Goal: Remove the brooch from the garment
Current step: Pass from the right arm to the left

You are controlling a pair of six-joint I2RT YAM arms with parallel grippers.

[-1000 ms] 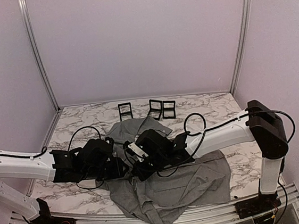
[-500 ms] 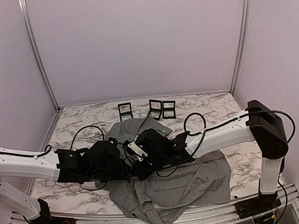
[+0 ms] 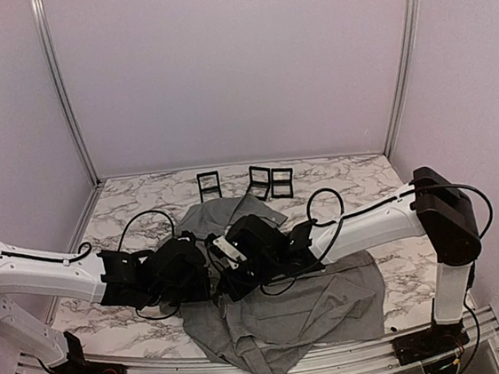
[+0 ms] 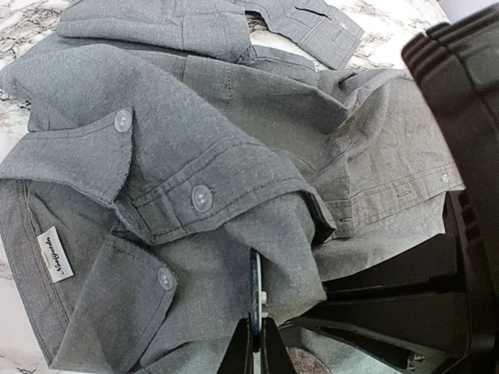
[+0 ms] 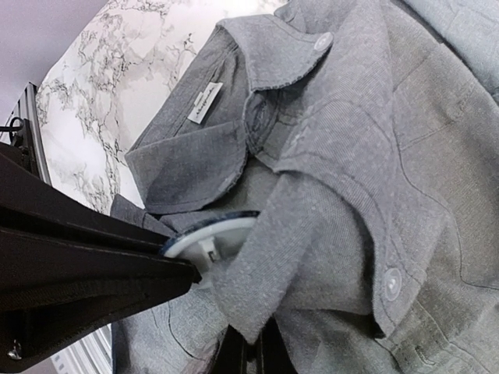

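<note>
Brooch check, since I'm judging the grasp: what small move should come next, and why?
Probably draw the left claw gently away from the grey shirt: it looks shut on the brooch rim, while the right claw pinches the fold beside it, bracing the fabric.

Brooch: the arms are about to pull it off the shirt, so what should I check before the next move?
1. Grip of left end effector on the brooch: ok, shut on its rim.
2. Hold of right end effector on the garment: ok, shut on a fold beside the brooch.
3. Brooch free of cloth: not ok, partly under the fold.
4. Fastening undone: cannot tell, its back is hidden.
</note>
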